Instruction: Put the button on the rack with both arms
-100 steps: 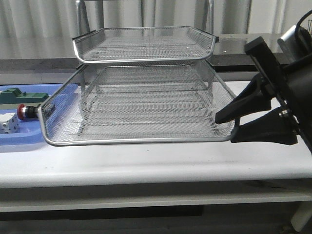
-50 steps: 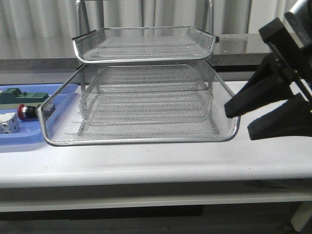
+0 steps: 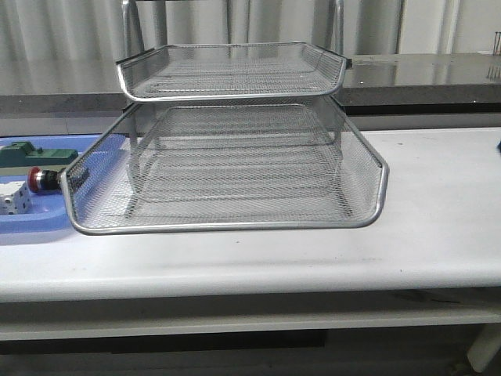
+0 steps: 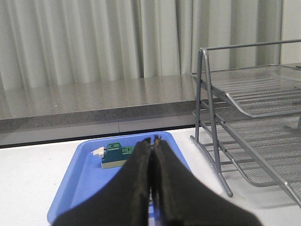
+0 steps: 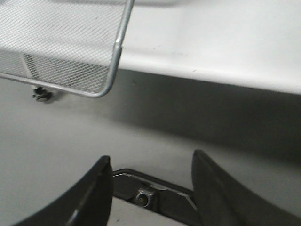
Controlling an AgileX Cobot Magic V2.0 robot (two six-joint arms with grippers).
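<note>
Black right gripper (image 5: 150, 188) is gone from the front view now; 1 s ago it was at the pulled-out tray's front right corner, 0.5 s ago backing off up & to the right. So the rack (image 3: 235, 157) has its middle tray left slid out toward the cam, nothing in it yet. My read: tray-opening part looks done, pick of the button is next, prob. the left arm's job.

Right wrist view: fingers apart, nothing between them, looking down past the table edge w/ the tray's corner (image 5: 101, 89) off to one side, well apart from the fingers.

Left gripper (image 4: 153, 146): fingers pressed together, tips touching, holding nothing. It's held level short of the blue tray (image 4: 84, 183), green block (image 4: 115, 153) well beyond the tips.

Button (image 3: 41, 179) lies on its side on the blue tray (image 3: 23, 223), red head facing left, just left of the slid-out tray's left rim, betw. the green block (image 3: 35, 153) & white dotted cube (image 3: 14, 200). Not visible in the left wrist view — likely hidden behind the fingers, can't tell. Left jaws need to open before any grab.
</note>
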